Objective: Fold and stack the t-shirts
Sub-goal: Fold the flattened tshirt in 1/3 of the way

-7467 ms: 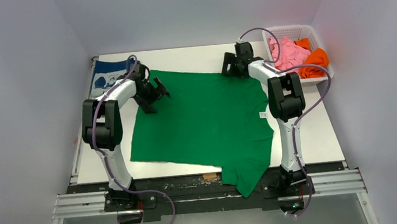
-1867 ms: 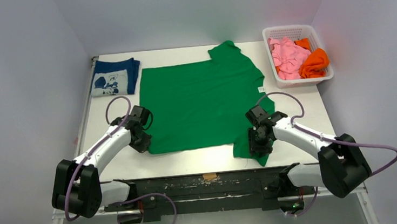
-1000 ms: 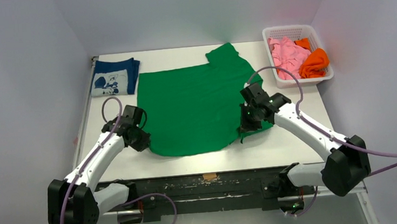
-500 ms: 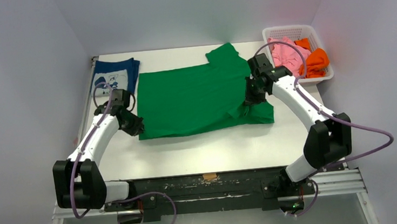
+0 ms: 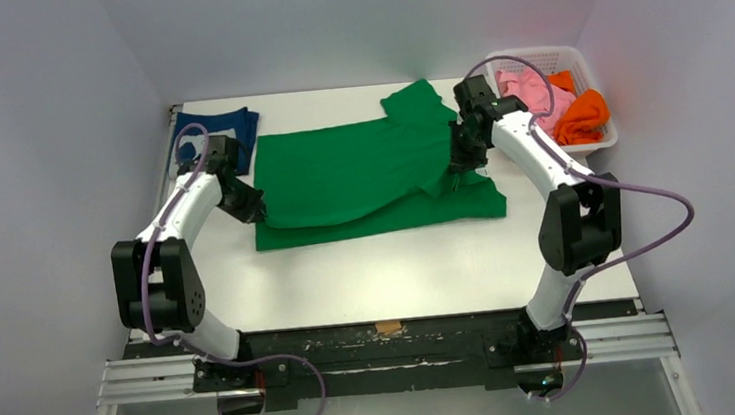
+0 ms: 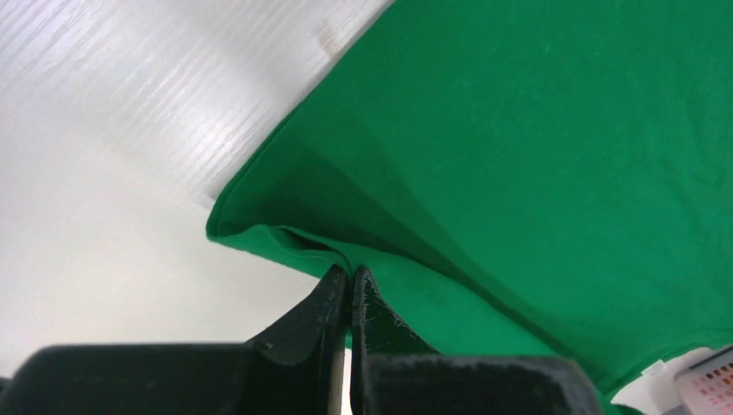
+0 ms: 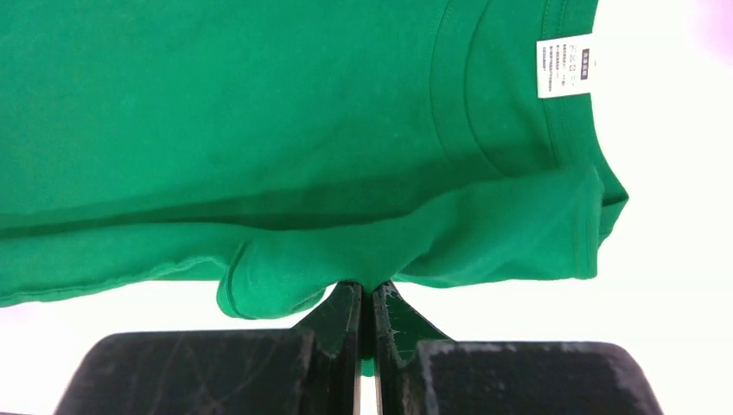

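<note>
green t-shirt (image 5: 361,178) lies mid-table, towards 12 o'clock, doubled along its length. an upper layer is held raised over a lower layer that rests flat on the table (image 5: 400,275).

long axis runs 9 to 3 o'clock. hem end at 9, collar end at 3: the right wrist view shows the neck band and its white label. one sleeve sticks out flat towards 12.

left gripper (image 5: 251,210) at the 9 o'clock end, fingers pressed together on a pinch of the hem-side edge. right gripper (image 5: 460,159) at the 3 o'clock end, fingers shut tight on a bunched sleeve fold near the shoulder.

handling, my read: light, limp cloth with no stiffness. it sags between the two grips and creases where pinched. not fragile. likely to slide on the smooth tabletop if dragged. best hold is at the two end edges, hem and shoulder seam, where the cloth is thicker. both grips need to stay level or the fold line skews.

navy t-shirt (image 5: 236,122) lies folded at 10 o'clock, partly behind the left arm. pink shirt (image 5: 524,88) and orange shirt (image 5: 586,113) are heaped in the basket (image 5: 531,55) at 2 o'clock.
</note>
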